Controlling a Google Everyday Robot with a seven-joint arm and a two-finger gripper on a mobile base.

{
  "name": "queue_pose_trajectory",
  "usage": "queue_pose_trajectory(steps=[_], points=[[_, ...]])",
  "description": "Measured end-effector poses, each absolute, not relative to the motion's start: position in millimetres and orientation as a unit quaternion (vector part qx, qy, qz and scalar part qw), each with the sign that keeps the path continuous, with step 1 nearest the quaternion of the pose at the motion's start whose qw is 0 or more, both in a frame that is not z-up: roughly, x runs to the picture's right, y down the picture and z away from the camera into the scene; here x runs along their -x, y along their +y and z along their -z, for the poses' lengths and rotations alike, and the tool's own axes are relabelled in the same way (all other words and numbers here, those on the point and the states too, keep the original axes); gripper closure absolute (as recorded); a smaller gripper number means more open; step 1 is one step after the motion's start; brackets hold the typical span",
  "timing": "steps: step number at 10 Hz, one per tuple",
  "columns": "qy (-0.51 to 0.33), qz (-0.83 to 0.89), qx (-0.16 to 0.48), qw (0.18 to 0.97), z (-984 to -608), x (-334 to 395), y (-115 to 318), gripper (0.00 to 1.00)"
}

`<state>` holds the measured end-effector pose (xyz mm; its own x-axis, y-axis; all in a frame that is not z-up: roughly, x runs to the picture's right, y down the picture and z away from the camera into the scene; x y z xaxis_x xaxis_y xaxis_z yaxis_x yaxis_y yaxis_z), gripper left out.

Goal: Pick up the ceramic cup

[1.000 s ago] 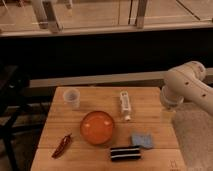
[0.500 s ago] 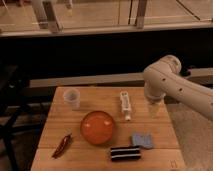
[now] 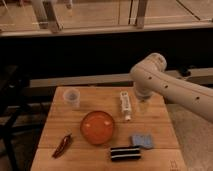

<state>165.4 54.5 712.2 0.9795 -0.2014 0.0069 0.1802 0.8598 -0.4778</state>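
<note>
Wooden table carries the cup well left of the gripper, past the bottle; its spread cannot be told.

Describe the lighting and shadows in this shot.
Camera view: the table is warmly, evenly lit, with a dark band behind it and a brighter floor beyond glass at the top; the ceramic cup reads pale against the wood; the orange bowl shows a faint sheen; the claw hangs over the table, beside the white bottle.

robot lab, end effector over wooden table
</note>
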Motion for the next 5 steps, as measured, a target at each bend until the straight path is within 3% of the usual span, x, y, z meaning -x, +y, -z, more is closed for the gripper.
queue_pose_trajectory(steps=[5], points=[[0.010,0.155,0.230,0.961,-716,-116,31,0.20]])
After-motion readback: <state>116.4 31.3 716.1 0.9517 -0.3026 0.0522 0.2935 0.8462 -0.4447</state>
